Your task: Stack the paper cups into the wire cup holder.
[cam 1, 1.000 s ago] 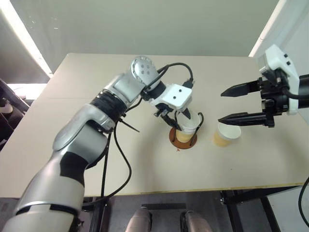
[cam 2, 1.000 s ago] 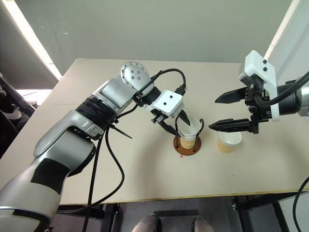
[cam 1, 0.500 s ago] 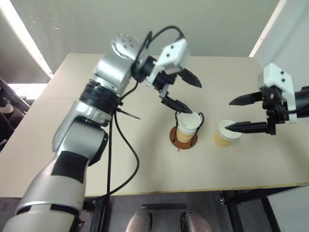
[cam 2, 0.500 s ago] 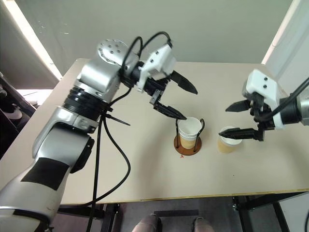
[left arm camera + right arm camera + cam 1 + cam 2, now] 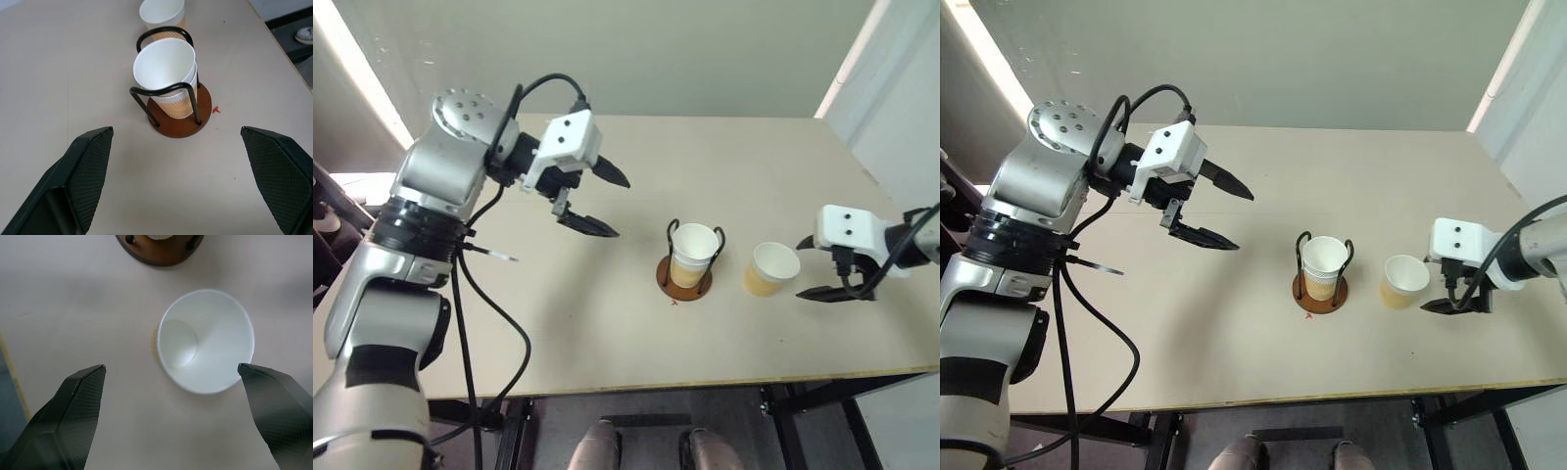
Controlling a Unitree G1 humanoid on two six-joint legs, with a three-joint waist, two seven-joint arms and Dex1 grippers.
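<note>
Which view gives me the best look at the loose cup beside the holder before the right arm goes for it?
The right wrist view: the loose cup sits between the open right gripper fingers, seen straight down its empty white inside. The eye views show it upright, right of the wire cup holder. The left wrist view shows only part of it behind the holder.

We see a pale beige rectangular table (image 5: 607, 323) before a plain grey-green wall (image 5: 656, 49), bright light strips (image 5: 357, 73) flanking.

A beige desk (image 5: 607, 323) stands before a grey wall (image 5: 656, 49). A small red mark (image 5: 215, 110) sits on the desk top.
</note>
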